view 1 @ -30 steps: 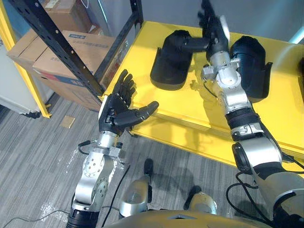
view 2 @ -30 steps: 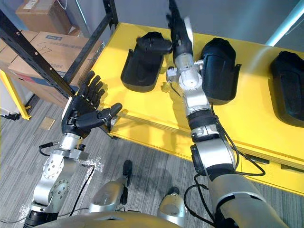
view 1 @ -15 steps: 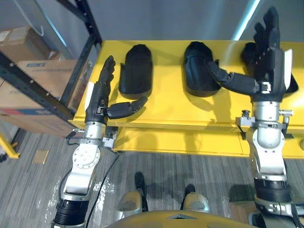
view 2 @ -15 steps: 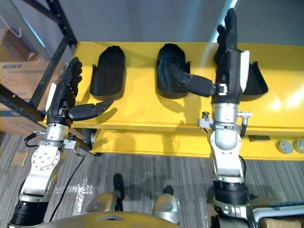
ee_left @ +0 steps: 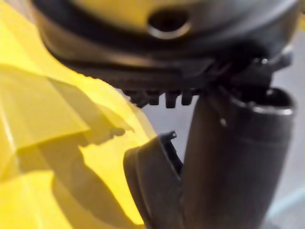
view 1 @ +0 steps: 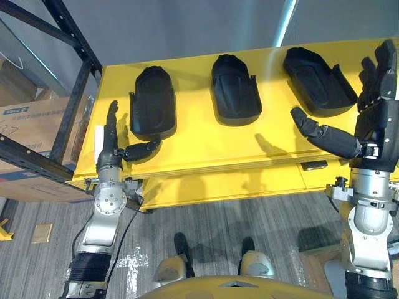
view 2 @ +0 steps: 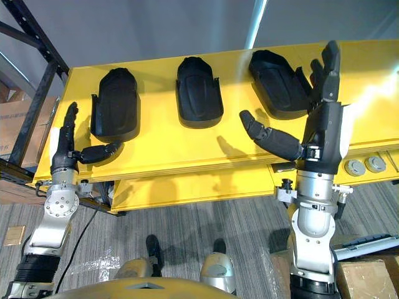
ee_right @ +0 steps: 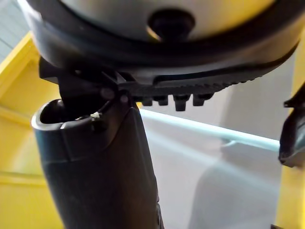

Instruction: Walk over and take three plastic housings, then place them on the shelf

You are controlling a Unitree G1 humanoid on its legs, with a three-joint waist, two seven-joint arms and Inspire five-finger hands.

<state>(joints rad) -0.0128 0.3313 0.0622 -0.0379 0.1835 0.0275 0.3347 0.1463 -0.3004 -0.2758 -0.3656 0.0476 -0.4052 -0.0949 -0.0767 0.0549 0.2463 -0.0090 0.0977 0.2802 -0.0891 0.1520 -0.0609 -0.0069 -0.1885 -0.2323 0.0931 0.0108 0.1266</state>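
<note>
Three plastic housings (view 1: 235, 93) lie on the yellow table (view 1: 206, 144); left hand (view 1: 107, 147) and right hand (view 1: 375, 121) are spread.

A long yellow table (view 1: 206, 143) stands before the grey wall, and three black plastic housings lie in a row along the back half of its top, well apart from one another with bare yellow between them. The left housing (view 1: 153, 103) and the middle housing (view 1: 235, 89) lie roughly straight, rounded ends toward the wall, while the right housing (view 1: 318, 80) lies turned at a slant.
</note>
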